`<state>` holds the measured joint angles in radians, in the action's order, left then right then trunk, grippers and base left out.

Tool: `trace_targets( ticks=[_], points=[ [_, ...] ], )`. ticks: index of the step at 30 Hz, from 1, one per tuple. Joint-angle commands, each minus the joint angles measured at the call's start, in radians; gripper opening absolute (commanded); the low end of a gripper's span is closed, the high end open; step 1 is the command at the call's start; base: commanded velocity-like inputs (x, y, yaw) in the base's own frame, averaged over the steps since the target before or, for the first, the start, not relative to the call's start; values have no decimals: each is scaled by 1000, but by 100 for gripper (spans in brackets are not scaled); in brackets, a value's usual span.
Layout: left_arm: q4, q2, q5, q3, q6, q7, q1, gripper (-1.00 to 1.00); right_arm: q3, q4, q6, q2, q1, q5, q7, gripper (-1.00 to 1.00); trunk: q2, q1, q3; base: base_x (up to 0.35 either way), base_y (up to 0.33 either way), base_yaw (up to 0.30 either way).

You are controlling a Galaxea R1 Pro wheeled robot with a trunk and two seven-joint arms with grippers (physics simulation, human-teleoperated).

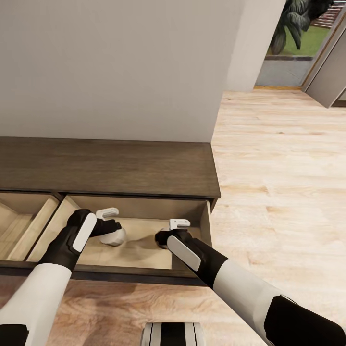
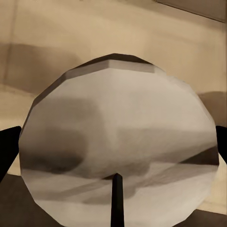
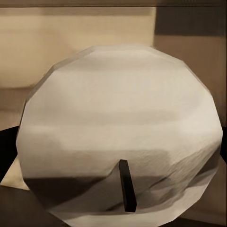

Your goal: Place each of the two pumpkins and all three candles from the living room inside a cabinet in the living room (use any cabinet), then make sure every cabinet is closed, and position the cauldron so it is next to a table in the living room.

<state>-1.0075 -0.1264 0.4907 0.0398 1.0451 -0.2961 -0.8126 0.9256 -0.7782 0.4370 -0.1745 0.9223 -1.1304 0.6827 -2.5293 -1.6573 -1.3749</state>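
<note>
Both arms reach down into the open right-hand drawer of the cabinet (image 1: 110, 166), whose pale inside floor lies under them. The left claw (image 1: 109, 229) holds a candle (image 1: 114, 237); in the left wrist view that candle (image 2: 120, 142) sits right between the dark fingers (image 2: 8, 151), which touch its two sides, with the black wick pointing at the camera. The right claw (image 1: 166, 238) is low over the drawer floor, apart from the left one. In the right wrist view a second candle (image 3: 120, 137) sits close between its fingers; whether they press on it I cannot tell. Beyond both claws rises the drawer's back wall, then the dark cabinet top against the grey wall (image 1: 110, 67). To the right claw's outer side stretches light wooden floor (image 1: 278, 158).
</note>
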Motion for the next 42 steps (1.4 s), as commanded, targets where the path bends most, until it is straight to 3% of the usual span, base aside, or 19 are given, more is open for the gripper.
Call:
trace_targets(
  ticks=[1,6,17,32,33,42],
  points=[
    [-2,-1,9,3,2,-8,0,-100,3,-1,-1,0,1,-10,17,-100,0,0,-1,0,0,0],
    [-4,-1,9,4,2,-8,0,-100,1,-1,-1,0,1,-11,62,-100,0,0,-1,0,0,0],
    [-5,-1,9,4,2,-9,0,-100,-6,1,0,0,1,-9,82,-100,-3,-5,-43,0,0,0],
    [-5,4,9,5,2,-9,0,-100,-7,1,0,0,4,-11,107,-100,-3,-5,-43,0,0,0],
    [-5,4,9,5,2,-9,0,-100,-7,1,0,0,4,-11,107,100,-3,-5,-43,0,0,0],
    [-5,4,11,5,2,-9,0,-100,-7,1,0,0,4,-11,107,100,-3,-5,-43,0,0,0]
  ],
)
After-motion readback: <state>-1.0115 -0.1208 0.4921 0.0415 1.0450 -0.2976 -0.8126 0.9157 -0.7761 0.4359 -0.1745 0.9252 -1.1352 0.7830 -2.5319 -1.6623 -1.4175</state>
